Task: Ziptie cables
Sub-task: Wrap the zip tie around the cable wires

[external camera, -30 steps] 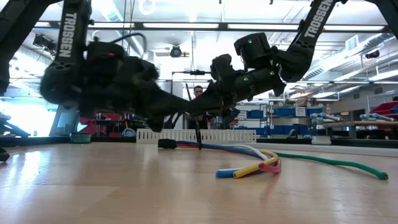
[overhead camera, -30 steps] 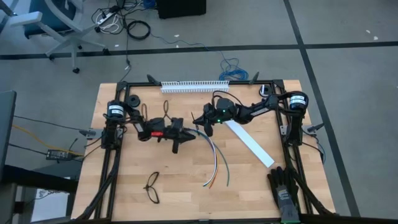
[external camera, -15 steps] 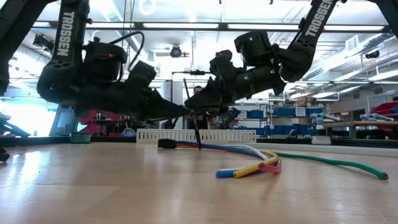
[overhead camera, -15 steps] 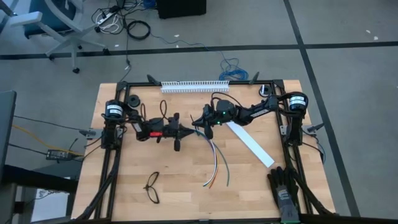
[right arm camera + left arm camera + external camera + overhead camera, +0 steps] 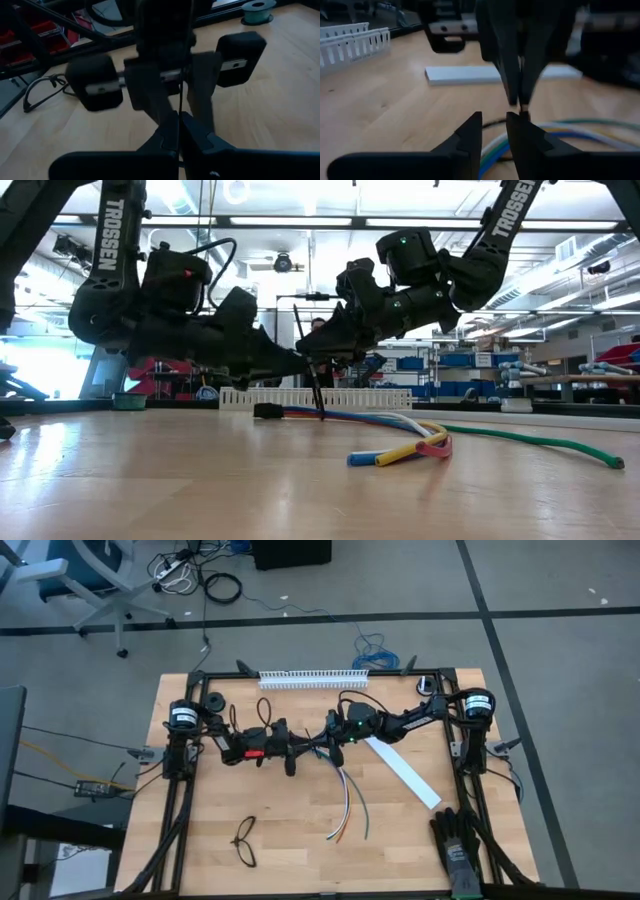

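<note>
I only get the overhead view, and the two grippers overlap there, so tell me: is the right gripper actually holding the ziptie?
Observer: Yes. Its wrist view shows the right gripper shut on the ziptie.
Operator: And the left one?
Observer: The left gripper is slightly open with nothing between its fingers, facing the right one's tips.
Operator: How does the ziptie stand?
Observer: Nearly upright in the low view, with its lower end down at the cables.

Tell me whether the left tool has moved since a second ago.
Yes. In the high view the left tool has slid toward the far edge of the table.
</note>
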Controlling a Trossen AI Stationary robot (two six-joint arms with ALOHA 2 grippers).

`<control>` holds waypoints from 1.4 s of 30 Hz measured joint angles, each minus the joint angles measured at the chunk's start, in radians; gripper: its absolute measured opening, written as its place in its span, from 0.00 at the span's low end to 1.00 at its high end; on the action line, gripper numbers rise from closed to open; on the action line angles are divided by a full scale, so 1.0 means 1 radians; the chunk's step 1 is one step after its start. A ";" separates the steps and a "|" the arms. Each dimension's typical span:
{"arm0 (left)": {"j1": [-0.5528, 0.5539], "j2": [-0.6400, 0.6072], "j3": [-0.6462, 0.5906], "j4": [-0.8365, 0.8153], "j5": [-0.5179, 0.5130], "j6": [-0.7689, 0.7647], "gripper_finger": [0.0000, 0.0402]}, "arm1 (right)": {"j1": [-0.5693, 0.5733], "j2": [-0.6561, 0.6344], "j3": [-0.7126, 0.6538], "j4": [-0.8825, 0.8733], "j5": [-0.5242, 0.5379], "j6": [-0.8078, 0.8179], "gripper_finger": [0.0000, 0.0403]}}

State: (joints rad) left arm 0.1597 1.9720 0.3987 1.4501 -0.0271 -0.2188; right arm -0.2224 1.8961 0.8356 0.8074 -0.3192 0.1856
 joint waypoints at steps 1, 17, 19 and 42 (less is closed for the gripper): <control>0.003 0.000 0.000 0.008 0.017 -0.020 0.25 | 0.000 0.000 0.000 0.000 0.004 -0.003 0.00; 0.023 0.000 0.001 0.026 0.193 -0.188 0.24 | 0.000 0.000 0.000 0.005 0.014 -0.011 0.00; 0.024 0.000 0.001 0.024 0.204 -0.202 0.24 | -0.001 0.000 0.000 0.005 0.013 -0.012 0.00; 0.024 0.000 0.064 -0.069 0.165 -0.232 0.12 | -0.002 0.000 -0.001 0.007 0.013 -0.022 0.00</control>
State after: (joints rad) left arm 0.1833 1.9720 0.4629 1.3810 0.1378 -0.4511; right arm -0.2245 1.8961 0.8351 0.8144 -0.3059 0.1638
